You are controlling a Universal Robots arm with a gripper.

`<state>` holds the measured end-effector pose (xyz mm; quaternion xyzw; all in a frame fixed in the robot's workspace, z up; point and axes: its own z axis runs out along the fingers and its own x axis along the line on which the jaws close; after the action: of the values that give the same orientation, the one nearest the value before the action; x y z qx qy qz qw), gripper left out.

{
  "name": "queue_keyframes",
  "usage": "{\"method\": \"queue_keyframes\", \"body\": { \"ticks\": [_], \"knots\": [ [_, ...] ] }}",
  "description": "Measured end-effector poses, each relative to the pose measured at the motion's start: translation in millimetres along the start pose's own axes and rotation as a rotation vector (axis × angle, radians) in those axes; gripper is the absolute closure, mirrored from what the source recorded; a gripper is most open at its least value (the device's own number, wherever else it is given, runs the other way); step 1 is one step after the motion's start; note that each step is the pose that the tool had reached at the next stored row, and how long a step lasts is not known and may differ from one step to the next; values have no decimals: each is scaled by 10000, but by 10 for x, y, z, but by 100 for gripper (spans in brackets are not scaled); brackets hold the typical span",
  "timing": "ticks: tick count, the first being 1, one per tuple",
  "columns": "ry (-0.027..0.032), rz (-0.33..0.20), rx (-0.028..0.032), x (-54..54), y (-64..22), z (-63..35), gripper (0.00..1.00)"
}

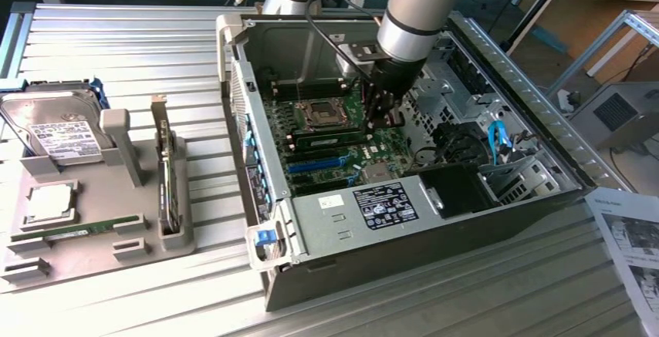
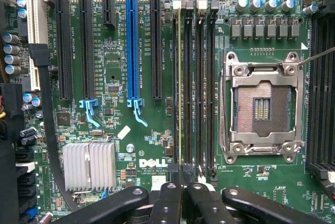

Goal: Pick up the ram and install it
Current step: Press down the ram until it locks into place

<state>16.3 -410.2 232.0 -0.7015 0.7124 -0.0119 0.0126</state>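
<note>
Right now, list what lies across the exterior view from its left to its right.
Hard drive → upright card in the holder → open computer case → blue cable → printed sheet.

Arm (image 1: 417, 9): cylindrical links in silver-grey metal, with a light blue ring at the joint near the upper end. Black cables (image 1: 327, 5) run alongside the links. A dark bracket with a pale plate sits at the wrist. Hand (image 2: 182, 195): matte black, with curved outer linkage bars and narrow straight fingers (image 2: 168, 203); round pivot pins are visible on the bars.
</note>
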Motion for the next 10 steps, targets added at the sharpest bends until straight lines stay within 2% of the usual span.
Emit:
{"method": "queue_keyframes", "body": {
  "ticks": [10],
  "knots": [
    [2,-1,11,0,3,16,89]
  ]
}}
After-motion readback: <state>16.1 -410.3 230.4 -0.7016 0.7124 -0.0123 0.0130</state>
